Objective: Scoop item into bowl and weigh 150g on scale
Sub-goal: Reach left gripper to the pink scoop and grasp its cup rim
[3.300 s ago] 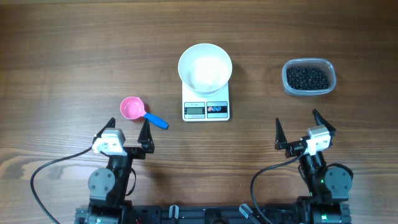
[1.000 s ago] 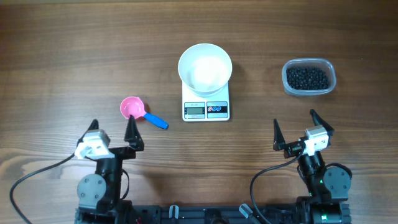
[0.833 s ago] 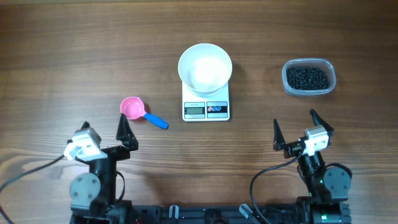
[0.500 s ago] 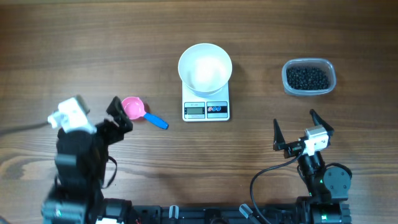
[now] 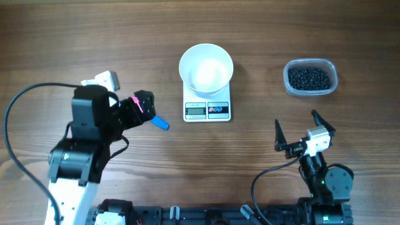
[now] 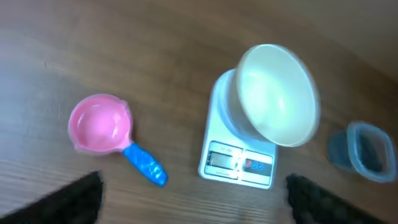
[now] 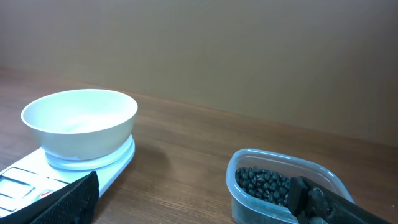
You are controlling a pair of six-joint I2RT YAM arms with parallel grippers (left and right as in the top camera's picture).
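Note:
The white bowl sits empty on the white scale at mid-table. The item, small black beads, fills a clear tub at the right. My left gripper hangs open above the pink scoop, hiding its cup in the overhead view; only the blue handle shows. In the left wrist view the scoop lies empty below and left of the scale and bowl, between my wide-spread fingers. My right gripper rests open near the front, short of the tub.
The left arm's black cable loops over the table's left side. The right arm's base stands at the front right. Bare wood lies between the scale and the tub.
My left arm has risen from its rest at the front and swung up and right, bringing its gripper over the pink scoop. The right arm has not moved.

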